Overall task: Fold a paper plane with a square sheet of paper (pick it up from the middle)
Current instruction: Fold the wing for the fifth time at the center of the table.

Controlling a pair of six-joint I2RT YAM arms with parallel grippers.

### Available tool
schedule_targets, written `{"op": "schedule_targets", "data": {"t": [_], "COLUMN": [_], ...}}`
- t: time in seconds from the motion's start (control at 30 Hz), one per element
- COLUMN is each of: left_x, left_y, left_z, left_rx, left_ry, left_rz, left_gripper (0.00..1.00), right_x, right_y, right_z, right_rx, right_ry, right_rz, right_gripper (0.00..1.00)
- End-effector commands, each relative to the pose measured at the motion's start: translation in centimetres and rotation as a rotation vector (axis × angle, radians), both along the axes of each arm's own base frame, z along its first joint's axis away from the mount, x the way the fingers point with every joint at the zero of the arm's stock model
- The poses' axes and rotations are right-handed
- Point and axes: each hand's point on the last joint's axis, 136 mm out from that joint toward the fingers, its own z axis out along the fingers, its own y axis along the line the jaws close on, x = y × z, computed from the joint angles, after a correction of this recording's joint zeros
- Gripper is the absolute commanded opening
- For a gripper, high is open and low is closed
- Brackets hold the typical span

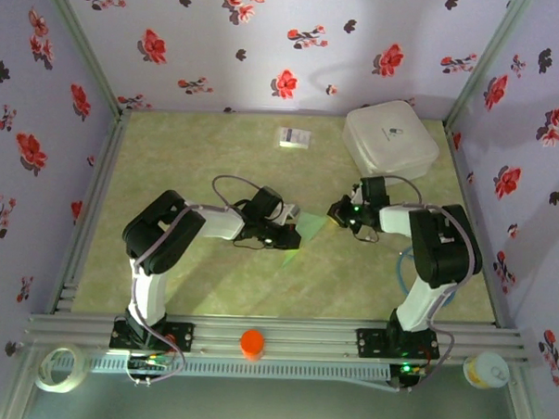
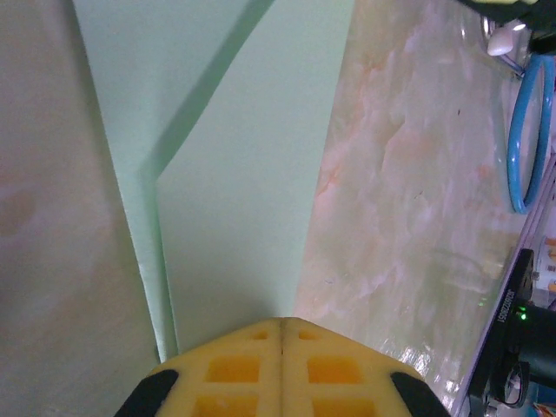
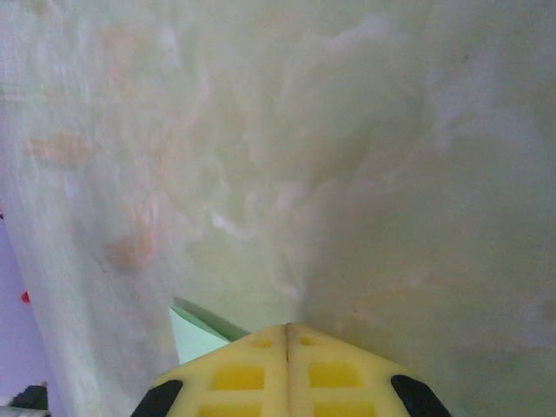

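Currently, sheet of paper [image 2: 243,174]: pale green, folded, lying mid-table [image 2: 408,174] between both grippers.
Left gripper [image 2: 282,326]: yellow pads pressed together, tip at the sheet's narrow end.
Right gripper [image 3: 287,328]: pads pressed together, a green corner just beside the tip.

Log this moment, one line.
left gripper: shut, tip at paper | right gripper: shut, beside paper corner | paper: partly folded, on table
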Motion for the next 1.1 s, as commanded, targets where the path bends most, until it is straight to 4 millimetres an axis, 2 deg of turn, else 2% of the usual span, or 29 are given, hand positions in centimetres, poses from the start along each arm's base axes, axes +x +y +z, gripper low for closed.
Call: {"op": "schedule_targets", "data": {"t": [0.0, 0.07, 0.13, 0.4, 0.67, 0.77, 0.87, 1.07], "left_x": [-5.1, -5.0, -4.9, -4.6, -4.4, -4.2, -3.8, -2.4], "left_y": [5.3, 5.2, 5.2, 5.0, 4.7, 4.4, 3.8, 1.7], "left_z": [-6.5, -6.5, -6.4, -5.9, -5.6, -4.9, -3.5, 0.5], "left_rx": [0.269, 0.264, 0.262, 0.257, 0.252, 0.239, 0.209, 0.118], "left_ry": [0.195, 0.196, 0.192, 0.180, 0.180, 0.168, 0.157, 0.108], "left_rz": [0.013, 0.018, 0.020, 0.018, 0.019, 0.014, 0.010, -0.005], "left_gripper": [0.00, 0.00, 0.00, 0.00, 0.00, 0.00, 0.00, 0.00], "right_x": [0.0, -0.7, -1.6, -3.9, -4.7, -5.2, -5.7, -5.9], "right_y": [0.3, 1.3, 2.6, 6.4, 5.8, 4.3, 3.6, 3.6], "right_z": [3.3, 4.4, 4.6, 2.6, -1.9, -3.7, -4.3, -4.4], "right_rx": [0.012, 0.010, 0.014, 0.045, -0.009, -0.084, -0.104, -0.100], "right_ry": [-0.087, -0.109, -0.107, -0.049, 0.045, 0.095, 0.110, 0.113], "right_rz": [-0.016, 0.021, 0.064, 0.181, 0.174, 0.135, 0.121, 0.118], "right_gripper": [0.08, 0.08, 0.08, 0.06, 0.04, 0.01, 0.00, 0.00]}}
